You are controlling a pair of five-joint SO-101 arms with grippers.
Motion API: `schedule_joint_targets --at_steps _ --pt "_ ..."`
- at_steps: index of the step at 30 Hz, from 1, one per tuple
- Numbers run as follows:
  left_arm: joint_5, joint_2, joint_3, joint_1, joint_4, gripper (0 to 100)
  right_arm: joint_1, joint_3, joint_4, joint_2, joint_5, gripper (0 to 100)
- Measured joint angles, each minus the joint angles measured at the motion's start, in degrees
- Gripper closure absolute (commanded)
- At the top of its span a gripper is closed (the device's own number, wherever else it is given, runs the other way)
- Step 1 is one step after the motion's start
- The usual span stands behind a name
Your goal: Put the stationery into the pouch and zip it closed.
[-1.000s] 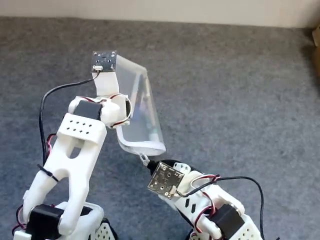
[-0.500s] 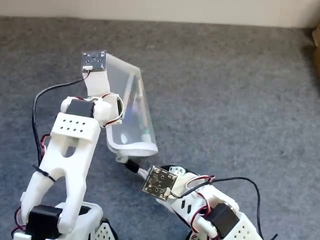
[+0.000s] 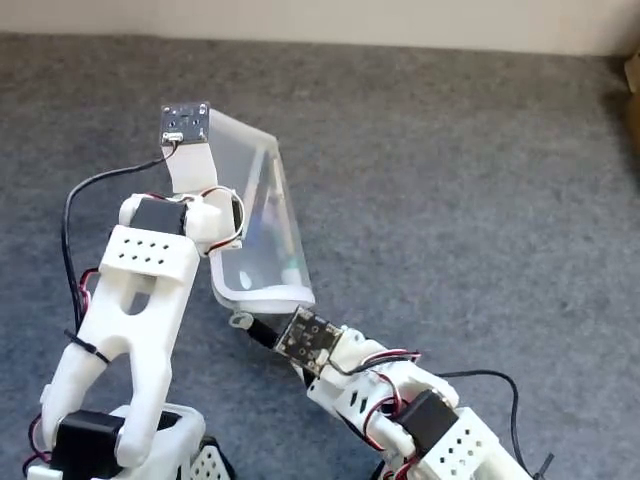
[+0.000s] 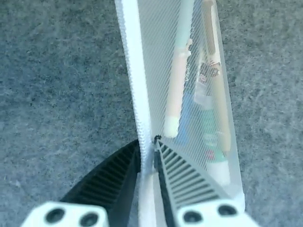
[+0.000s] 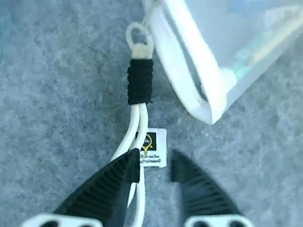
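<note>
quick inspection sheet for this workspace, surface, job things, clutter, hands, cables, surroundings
surface: grey carpet
job's things: translucent pouch with pens inside; its pull cord and small tag lie on the carpet
clutter: nothing seen
hands: left hand shut on the pouch's white edge; right hand open over the pull cord
cables: black cable loops beside the left arm; second black cable arcs over the right arm
surroundings: pale wall along the far edge

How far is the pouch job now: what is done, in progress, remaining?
Done: pens lie inside the pouch. In hand: the left gripper clamps the pouch's edge; the right gripper is open at the zip pull cord. Remaining: grip the cord and pull the zip shut.
</note>
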Motion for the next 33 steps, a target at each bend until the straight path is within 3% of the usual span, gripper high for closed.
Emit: schedule_joint_targets --at_steps 16,26,33 --pt "0.0 0.4 0.0 0.0 0.0 99 -8.2 -1.1 -13.5 1.2 -11.2 80.8" --pt "0.0 0.4 0.0 -0.1 0.2 99 -8.9 -1.1 -27.2 25.8 -11.5 80.8" --pt "0.0 0.4 0.0 -0.1 0.2 99 -8.9 -1.1 -36.0 34.7 -11.5 80.8"
